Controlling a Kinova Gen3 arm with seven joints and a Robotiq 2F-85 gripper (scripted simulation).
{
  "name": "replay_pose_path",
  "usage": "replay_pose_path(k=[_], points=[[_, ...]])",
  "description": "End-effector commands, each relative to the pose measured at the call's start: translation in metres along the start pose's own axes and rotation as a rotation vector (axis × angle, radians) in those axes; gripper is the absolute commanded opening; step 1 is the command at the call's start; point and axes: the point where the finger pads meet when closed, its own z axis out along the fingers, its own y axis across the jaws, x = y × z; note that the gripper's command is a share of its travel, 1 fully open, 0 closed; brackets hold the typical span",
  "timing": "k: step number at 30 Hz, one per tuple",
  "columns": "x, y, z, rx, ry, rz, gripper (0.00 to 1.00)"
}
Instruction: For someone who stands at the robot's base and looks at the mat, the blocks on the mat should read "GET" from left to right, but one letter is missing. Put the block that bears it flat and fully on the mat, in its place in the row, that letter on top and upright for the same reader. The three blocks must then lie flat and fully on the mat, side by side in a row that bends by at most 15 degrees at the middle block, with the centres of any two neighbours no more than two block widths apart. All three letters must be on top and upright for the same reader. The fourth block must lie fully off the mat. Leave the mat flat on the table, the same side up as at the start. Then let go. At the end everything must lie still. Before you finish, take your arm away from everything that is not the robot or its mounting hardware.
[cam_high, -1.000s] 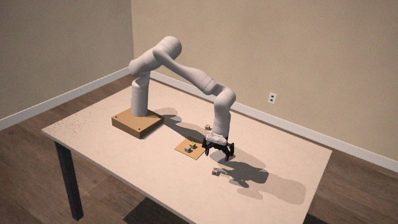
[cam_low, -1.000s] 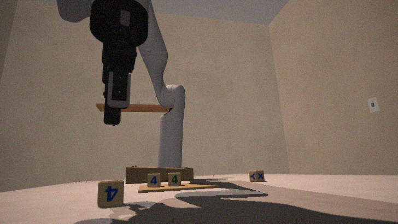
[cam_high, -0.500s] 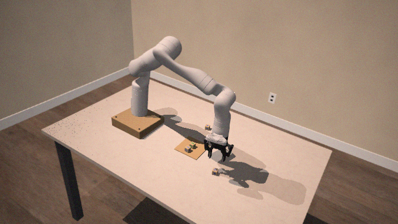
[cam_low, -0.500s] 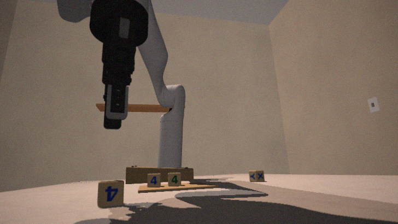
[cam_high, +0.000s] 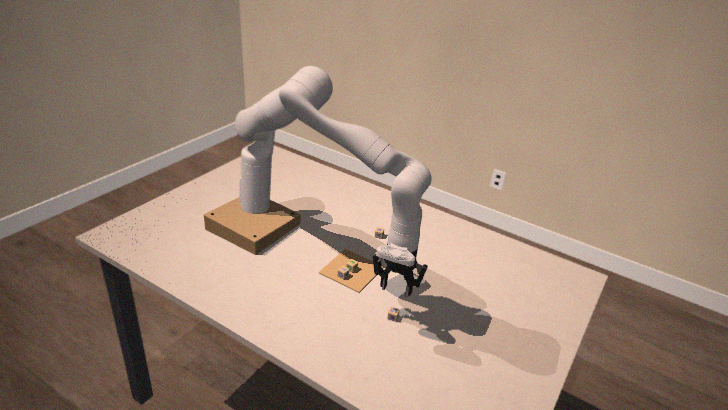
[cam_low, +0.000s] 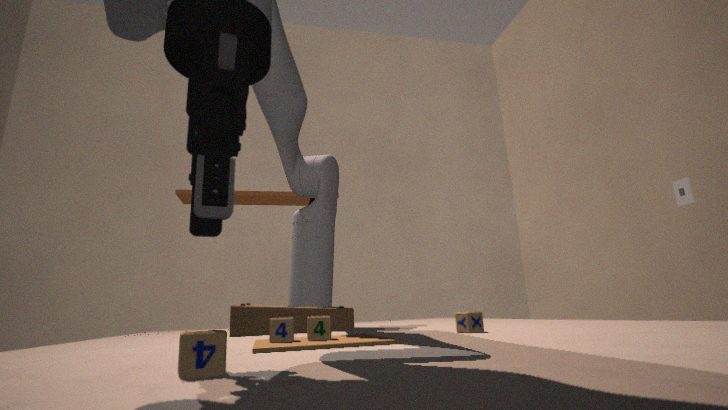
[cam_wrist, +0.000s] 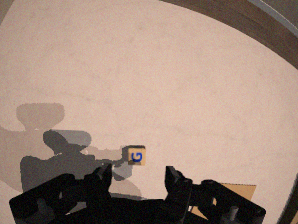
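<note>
surface (cam_high: 229, 285) (cam_low: 76, 366) (cam_wrist: 100, 60): carries the mat and all four blocks, below the claw. arm (cam_high: 341, 131) (cam_low: 313, 259): reaches out over the surface, its wrist above the claw. mat (cam_high: 359, 285) (cam_low: 346, 342) (cam_wrist: 245, 192): flat, lower than the claw and towards the arm's foot. claw (cam_high: 395, 290) (cam_low: 209, 224) (cam_wrist: 138, 173): raised, fingers partly spread, nothing between them. g block (cam_high: 393, 314) (cam_low: 202, 354) (cam_wrist: 136, 156): off the mat, below the claw and to its side away from the wall; letter on top, turned sideways in the wrist view. blue block (cam_high: 343, 272) (cam_low: 281, 330) and green block (cam_high: 352, 264) (cam_low: 318, 328): on the mat, on its side of the claw. spare block (cam_high: 379, 232) (cam_low: 469, 322): off the mat, between claw and wall.

the g block is judged the missing piece, its pick-up still to come. lowered without first centring, a fingertip could strike its top or shove it away; closed askew to its faces, the claw could twist it. an uncorrected turn would leave the letter sideways at placing. a wide finger could also nudge the green block, bending the row.
</note>
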Motion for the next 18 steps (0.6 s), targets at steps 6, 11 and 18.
replay_pose_path(k=[6, 11, 18], points=[[0.0008, -0.0001, 0.0014, 0.003, 0.001, -0.007, 0.62], [0.0008, -0.0001, 0.002, 0.002, 0.001, -0.007, 0.62], [0.0008, -0.0005, 0.0058, 0.003, 0.001, -0.008, 0.62]])
